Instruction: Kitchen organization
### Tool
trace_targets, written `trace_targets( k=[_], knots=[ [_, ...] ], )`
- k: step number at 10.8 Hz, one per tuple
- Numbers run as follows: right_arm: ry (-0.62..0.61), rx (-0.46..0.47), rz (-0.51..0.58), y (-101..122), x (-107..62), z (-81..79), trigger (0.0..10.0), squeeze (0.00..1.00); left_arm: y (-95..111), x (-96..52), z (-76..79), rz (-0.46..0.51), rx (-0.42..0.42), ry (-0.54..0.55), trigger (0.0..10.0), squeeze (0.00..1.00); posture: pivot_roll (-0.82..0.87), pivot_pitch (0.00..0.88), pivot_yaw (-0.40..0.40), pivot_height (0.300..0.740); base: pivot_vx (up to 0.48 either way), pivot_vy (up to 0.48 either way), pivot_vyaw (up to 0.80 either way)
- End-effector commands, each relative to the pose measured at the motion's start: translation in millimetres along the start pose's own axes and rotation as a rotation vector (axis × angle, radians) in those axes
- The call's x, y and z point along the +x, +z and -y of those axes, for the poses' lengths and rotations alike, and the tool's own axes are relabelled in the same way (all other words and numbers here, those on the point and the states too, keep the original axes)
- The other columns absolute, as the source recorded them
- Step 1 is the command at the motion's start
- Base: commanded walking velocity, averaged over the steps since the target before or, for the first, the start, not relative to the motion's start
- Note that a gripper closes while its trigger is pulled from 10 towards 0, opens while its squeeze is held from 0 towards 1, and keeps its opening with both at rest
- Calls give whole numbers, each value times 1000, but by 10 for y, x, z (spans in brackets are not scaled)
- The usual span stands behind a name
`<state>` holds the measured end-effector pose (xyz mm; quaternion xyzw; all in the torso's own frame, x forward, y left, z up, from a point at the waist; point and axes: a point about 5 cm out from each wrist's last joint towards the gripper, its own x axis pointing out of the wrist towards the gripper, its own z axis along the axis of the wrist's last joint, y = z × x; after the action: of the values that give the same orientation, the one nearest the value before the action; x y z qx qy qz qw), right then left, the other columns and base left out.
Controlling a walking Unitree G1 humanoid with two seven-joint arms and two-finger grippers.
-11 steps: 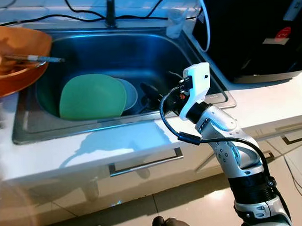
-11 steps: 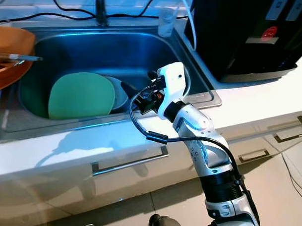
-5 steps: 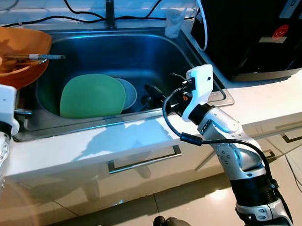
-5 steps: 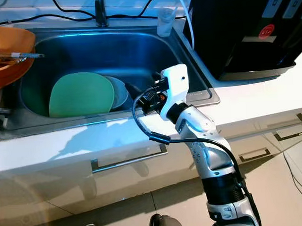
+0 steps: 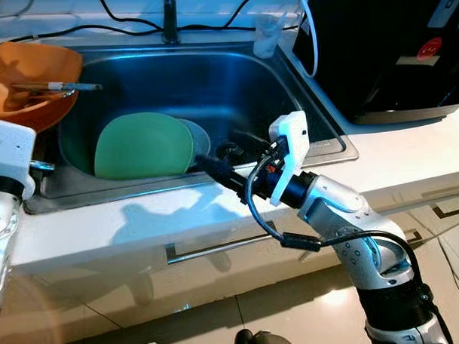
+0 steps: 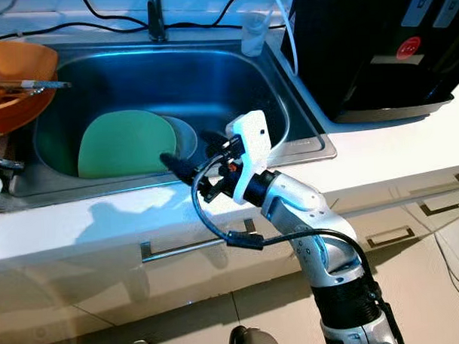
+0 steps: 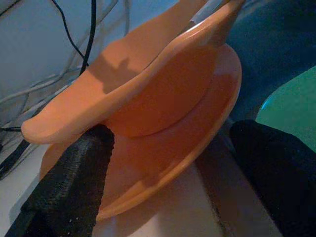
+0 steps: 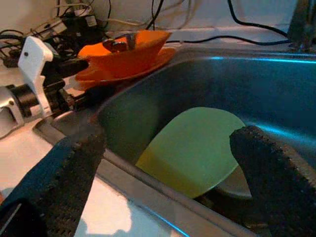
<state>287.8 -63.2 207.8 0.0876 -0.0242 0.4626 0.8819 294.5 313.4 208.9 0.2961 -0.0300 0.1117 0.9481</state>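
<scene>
Right tool (image 5: 214, 169), fingers spread, hangs over the sink's (image 5: 302, 101) near rim, aimed left at the green plate (image 5: 143, 145) leaning inside, just beyond. Left tool (image 7: 163, 163), also spread, faces the orange bowl (image 5: 26, 85) far left.

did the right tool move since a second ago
Yes. The right tool has swung toward the robot's left, away from the sink's right wall, and now points over the front rim at the green plate.
</scene>
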Motion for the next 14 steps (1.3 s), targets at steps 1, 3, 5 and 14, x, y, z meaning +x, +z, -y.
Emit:
trace_targets(
  k=[1,3,5,14],
  knots=[
    [-2,0,4,23,-35,7,10000,0,-181,-19,193,-80,17,-91,10000,1000,25,120,-106,740,0,0,0],
    [-13,-7,8,48,-49,11,10000,0,-219,26,227,-85,83,-130,10000,1000,18,117,-99,740,0,0,0],
    [-25,-10,4,35,-73,14,10000,0,-288,63,230,-124,130,-156,10000,1000,12,118,-93,740,0,0,0],
    [-55,-12,0,1,-77,37,10000,0,-661,-55,21,-320,155,-134,588,0,28,128,-98,740,0,0,0]
  ],
)
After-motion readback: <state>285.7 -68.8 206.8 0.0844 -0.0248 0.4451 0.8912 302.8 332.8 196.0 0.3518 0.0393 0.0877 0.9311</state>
